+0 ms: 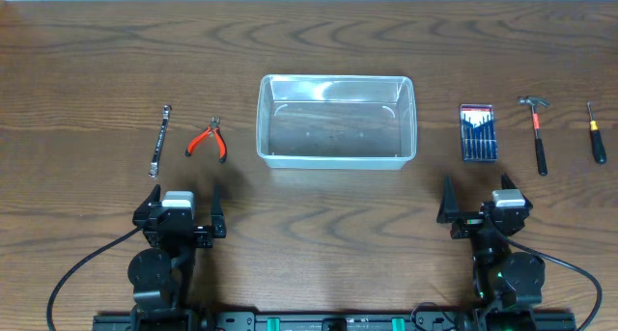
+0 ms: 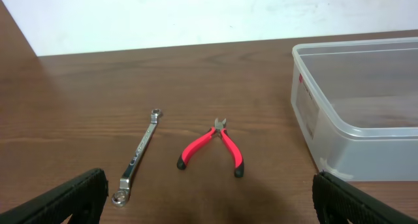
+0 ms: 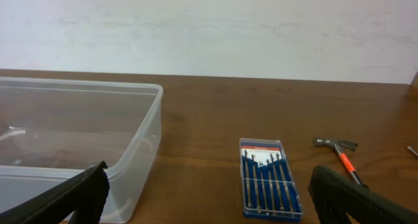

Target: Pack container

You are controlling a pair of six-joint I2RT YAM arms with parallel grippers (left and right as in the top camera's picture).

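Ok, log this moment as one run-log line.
stage: not started | container: empty | left gripper: open, empty | right gripper: open, empty | wrench, pliers: left of container | screwdriver set, hammer, screwdriver: right of container

Container (image 1: 336, 161) clear; pliers (image 2: 225, 140) handles red; wrench (image 2: 139, 152) silver; screwdriver case (image 3: 269, 178) blue, red-topped; hammer (image 1: 537, 133) neck orange, grip perhaps black.

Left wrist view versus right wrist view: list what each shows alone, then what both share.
Only the left wrist view shows the wrench and the red-handled pliers. Only the right wrist view shows the blue screwdriver set case and the hammer. Both show the clear container standing on the brown table.
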